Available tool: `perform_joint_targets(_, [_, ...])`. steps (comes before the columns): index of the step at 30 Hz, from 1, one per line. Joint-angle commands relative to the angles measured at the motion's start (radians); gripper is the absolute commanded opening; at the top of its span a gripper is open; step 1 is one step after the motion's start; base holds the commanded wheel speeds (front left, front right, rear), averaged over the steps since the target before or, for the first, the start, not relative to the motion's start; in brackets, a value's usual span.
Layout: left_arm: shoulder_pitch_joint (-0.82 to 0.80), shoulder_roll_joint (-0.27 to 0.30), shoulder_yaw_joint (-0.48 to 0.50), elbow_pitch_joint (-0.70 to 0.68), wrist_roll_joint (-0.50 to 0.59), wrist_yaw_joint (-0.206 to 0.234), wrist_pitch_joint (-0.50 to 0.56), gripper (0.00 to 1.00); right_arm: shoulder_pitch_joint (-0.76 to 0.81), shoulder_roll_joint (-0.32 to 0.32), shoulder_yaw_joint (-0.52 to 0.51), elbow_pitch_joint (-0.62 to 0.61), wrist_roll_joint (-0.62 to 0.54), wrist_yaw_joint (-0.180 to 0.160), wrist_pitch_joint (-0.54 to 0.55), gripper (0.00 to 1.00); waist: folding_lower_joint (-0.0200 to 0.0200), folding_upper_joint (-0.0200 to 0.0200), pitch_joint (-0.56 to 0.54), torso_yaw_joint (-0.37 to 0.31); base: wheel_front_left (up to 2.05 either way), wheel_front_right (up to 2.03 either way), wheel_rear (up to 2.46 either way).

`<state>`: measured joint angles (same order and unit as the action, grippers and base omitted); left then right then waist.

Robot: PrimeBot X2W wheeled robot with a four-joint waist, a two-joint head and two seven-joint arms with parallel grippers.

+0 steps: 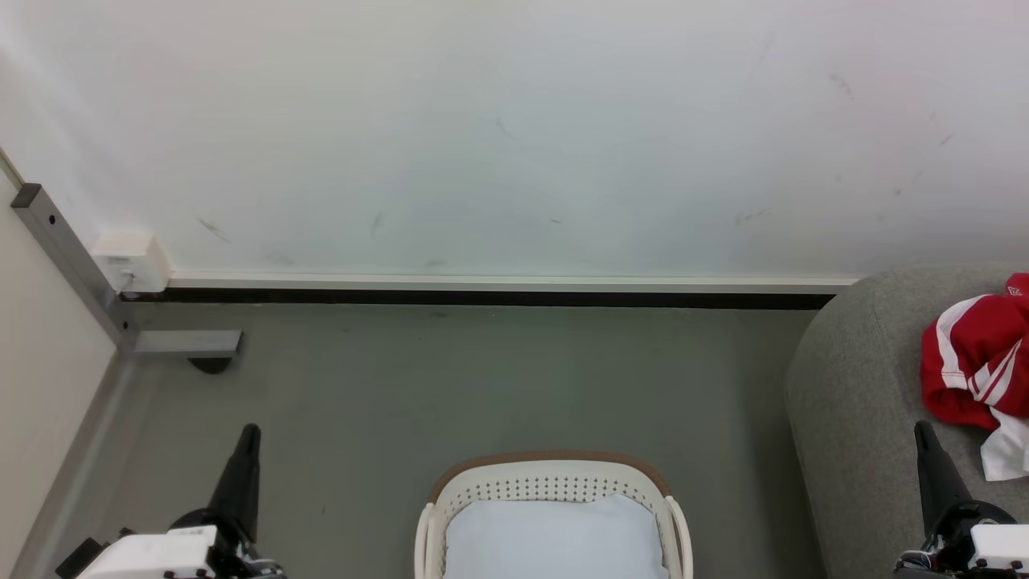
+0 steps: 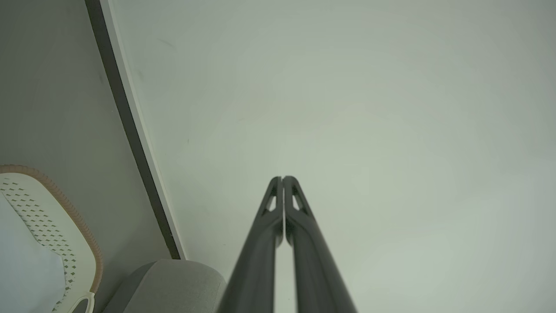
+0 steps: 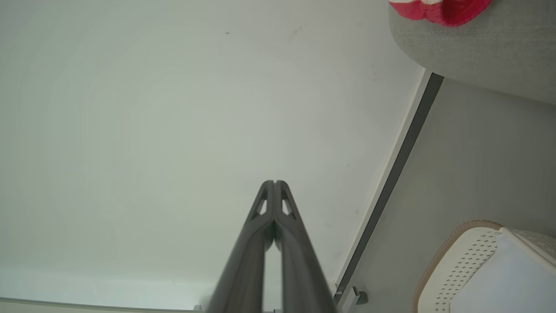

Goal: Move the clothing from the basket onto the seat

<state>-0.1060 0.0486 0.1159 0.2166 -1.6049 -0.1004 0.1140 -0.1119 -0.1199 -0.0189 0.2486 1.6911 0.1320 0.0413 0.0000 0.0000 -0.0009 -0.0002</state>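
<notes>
Count on inspection: one basket (image 1: 555,486), one pale pad (image 1: 555,539), one seat (image 1: 860,386), one heap of red clothing (image 1: 973,362) — separate garments not distinguishable — two grippers: left gripper (image 1: 251,434), right gripper (image 1: 923,431).

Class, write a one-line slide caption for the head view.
Red clothing on the grey sofa; basket holding a pale pad; left gripper and right gripper with jaws shut.

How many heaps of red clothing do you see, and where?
1. The red sportswear heap with white stripes lies on the grey fabric sofa, at the picture's right edge. More garments may be hidden beyond that edge.
</notes>
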Motion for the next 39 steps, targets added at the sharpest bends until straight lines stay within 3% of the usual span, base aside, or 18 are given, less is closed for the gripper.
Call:
perform_joint_targets(1, [-0.010,0.002,0.003,-0.004,-0.013,0.003,0.004,0.00,-0.007,-0.006,0.000,-0.002,0.009,-0.002,-0.004,0.00,0.0000,0.0000,0.000,0.000,0.00,0.00,0.00])
perform_joint_targets(39, [-0.010,0.002,0.003,-0.004,-0.013,0.003,0.004,0.00,-0.006,-0.012,0.008,-0.004,0.016,-0.002,-0.010,0.00,0.0000,0.0000,0.000,0.000,0.00,0.00,0.00])
